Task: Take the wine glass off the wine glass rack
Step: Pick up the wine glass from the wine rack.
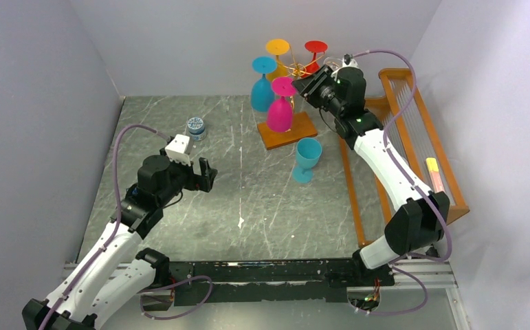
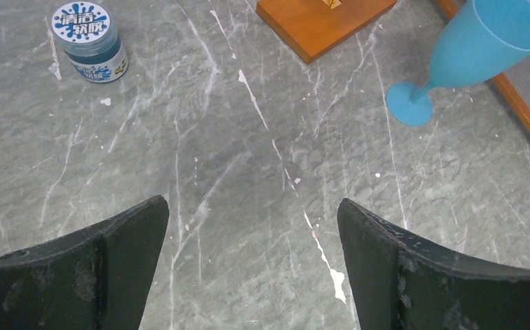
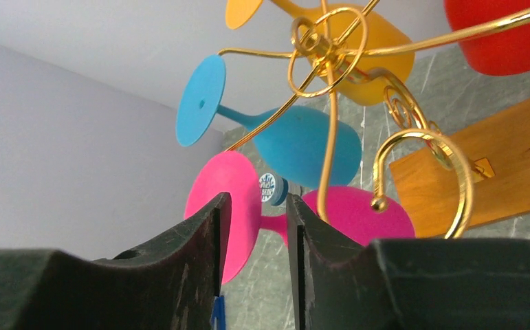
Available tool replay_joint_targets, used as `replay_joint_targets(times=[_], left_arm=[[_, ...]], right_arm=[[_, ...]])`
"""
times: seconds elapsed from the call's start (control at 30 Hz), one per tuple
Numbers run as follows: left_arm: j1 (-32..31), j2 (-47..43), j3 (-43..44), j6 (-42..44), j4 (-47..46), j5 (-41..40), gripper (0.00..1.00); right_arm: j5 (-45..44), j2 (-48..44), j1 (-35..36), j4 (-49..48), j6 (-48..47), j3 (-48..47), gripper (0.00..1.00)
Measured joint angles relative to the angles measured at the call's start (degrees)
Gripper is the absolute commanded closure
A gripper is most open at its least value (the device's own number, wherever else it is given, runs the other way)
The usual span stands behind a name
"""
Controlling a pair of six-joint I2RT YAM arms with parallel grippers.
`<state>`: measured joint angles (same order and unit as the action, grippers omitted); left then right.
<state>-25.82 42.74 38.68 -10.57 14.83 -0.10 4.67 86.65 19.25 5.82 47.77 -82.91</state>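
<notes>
The right gripper [image 3: 256, 206] is raised at the far right, level with the top of the rack [image 1: 296, 130], its fingers a narrow gap apart and clamped on nothing. In its wrist view the stem of the pink glass [image 1: 280, 113] shows through that gap, beyond the tips; I cannot tell whether either finger touches the glass or the gold wire. The pink glass hangs upside down on the near side of the rack, over the wooden base, with a blue glass [image 1: 262, 93] hanging just left of it and a yellow glass [image 1: 278, 47] and a red glass [image 1: 315, 47] on the far arms. The left gripper [image 2: 251, 206] hovers over the table [image 1: 248, 206] at the near left, fingers wide apart and holding nothing. A teal glass [image 1: 306, 159] stands on its foot just near of the base, and a jar [image 1: 195, 127] sits to the left. From above, the right fingertips are hard to pick out against the wire, and the pink bowl hides part of the base. The right wrist view cuts off the yellow and red glasses. The frame [image 1: 449, 165] lies partly behind the right arm.
</notes>
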Motion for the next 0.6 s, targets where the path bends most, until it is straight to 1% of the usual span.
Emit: replay_joint_targets(times=[0.2, 0.3, 0.4, 0.47, 0.6], left_arm=[[0.00, 0.26, 0.00, 0.02, -0.02, 0.37, 0.03], [0.00, 0.35, 0.00, 0.02, -0.02, 0.57, 0.03], [0.00, 0.39, 0.00, 0.02, -0.02, 0.59, 0.03], [0.00, 0.39, 0.00, 0.02, -0.02, 0.59, 0.03], [0.00, 0.39, 0.00, 0.02, -0.02, 0.63, 0.03]], right_arm=[[3.23, 0.83, -1.99, -2.10, 1.99, 0.11, 0.67], [4.87, 0.83, -2.12, -2.93, 2.64, 0.11, 0.66], [5.97, 0.83, -2.14, -2.97, 3.04, 0.09, 0.62], [6.34, 0.94, -2.14, -2.78, 3.02, 0.07, 0.62], [6.56, 1.51, -2.14, -2.03, 2.86, -0.35, 0.68]])
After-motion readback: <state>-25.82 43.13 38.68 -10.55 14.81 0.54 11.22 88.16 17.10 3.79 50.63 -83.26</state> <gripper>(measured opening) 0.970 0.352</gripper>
